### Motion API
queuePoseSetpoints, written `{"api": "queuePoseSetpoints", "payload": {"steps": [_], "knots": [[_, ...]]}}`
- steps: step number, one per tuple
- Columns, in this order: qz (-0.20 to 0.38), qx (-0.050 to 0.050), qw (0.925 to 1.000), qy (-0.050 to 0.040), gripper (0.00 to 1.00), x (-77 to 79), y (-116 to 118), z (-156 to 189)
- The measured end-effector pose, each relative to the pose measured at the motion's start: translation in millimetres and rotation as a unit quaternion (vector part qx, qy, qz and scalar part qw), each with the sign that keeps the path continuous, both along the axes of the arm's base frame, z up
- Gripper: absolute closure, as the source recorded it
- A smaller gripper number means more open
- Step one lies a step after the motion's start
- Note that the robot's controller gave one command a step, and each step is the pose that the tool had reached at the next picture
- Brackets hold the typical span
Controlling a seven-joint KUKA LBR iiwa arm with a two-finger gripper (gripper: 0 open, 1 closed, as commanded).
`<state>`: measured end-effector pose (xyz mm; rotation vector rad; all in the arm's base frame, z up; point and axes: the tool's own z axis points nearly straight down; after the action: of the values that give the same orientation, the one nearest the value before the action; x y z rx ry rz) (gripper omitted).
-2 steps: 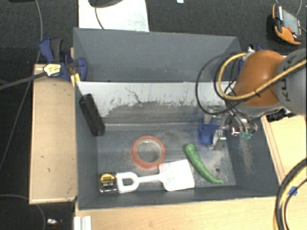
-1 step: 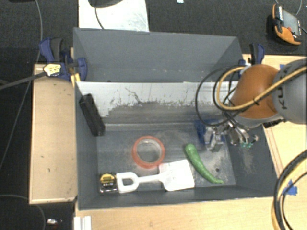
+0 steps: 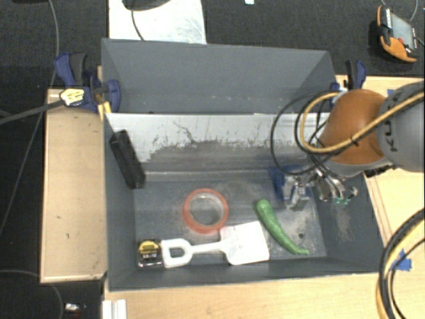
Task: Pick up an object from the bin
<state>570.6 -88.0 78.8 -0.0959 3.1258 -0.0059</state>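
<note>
Green and smooth, a curved pepper-shaped thing (image 3: 278,229) lies right of the middle of the grey metal bin (image 3: 219,78). Its blunt end points up and to the left, and its body tapers down to a thin tip on the right. Just above and to the right of the blunt end hangs the tool (image 3: 298,195), low over the floor and apart from the green thing. Whether the tool is open or closed I cannot tell. A small blue piece (image 3: 277,180) sits against its left side and may be part of the tool itself.

Across the bin's floor from the left, a black rectangular block (image 3: 127,159) leans along the left wall. A yellow-and-black tape measure (image 3: 149,252) sits at the near edge, touching the handle of a white plastic scoop (image 3: 226,247). The scoop's flat blade ends just beside the green thing. An orange-red see-through tape roll (image 3: 206,210) lies flat above the blade. The floor is dull and scuffed, and the back wall carries pale scratches. Beyond the bin lies a black rough-textured surface (image 3: 265,18).
</note>
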Motion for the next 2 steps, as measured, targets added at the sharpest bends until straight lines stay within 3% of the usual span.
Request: {"api": "queuePoseSetpoints", "payload": {"steps": [1,2], "knots": [[-0.115,0.002,0.9934,-0.0019,1.0,-20.6,36,-7],[0.002,-0.001,1.0,-0.0037,1.0,21.8,-27,-7]]}}
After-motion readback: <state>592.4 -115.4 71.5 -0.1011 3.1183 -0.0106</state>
